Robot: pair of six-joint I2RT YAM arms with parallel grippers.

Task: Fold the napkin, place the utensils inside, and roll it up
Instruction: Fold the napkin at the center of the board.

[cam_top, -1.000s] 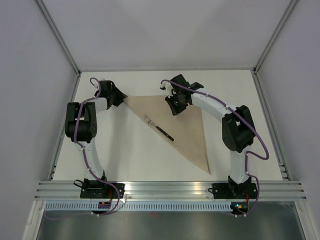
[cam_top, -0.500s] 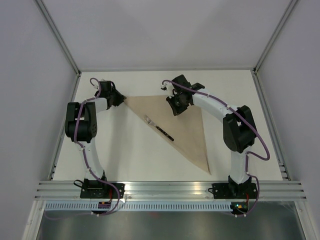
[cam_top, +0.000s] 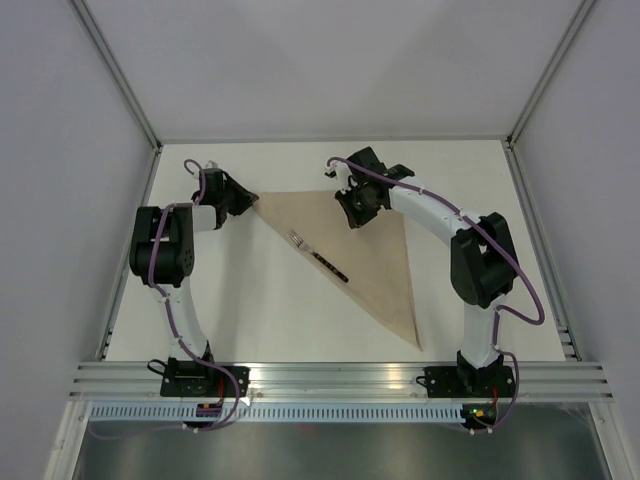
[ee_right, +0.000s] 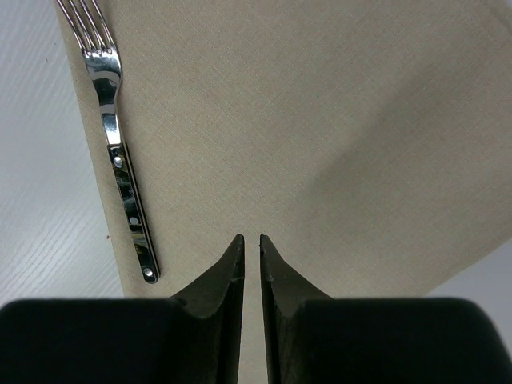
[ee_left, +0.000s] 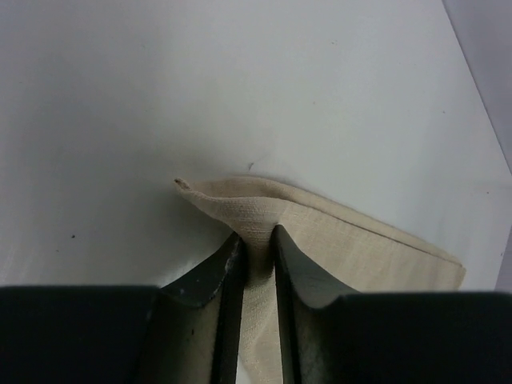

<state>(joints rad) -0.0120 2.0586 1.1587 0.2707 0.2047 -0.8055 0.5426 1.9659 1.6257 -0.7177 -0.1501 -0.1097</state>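
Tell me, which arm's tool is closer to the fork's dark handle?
Right. The right tool sits over the napkin just beside the fork; the left tool pinches the napkin's far-left corner, well away from the handle.

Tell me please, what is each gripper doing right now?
Left gripper: closed on the napkin corner.
Right gripper: nearly closed over the napkin; grip cannot be told.

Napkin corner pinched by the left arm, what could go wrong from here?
The left fingers hold only a small bunch of the napkin near its corner, so it may slip out when pulled. The fork lies right along the napkin's edge; dragging the cloth could slide it off.
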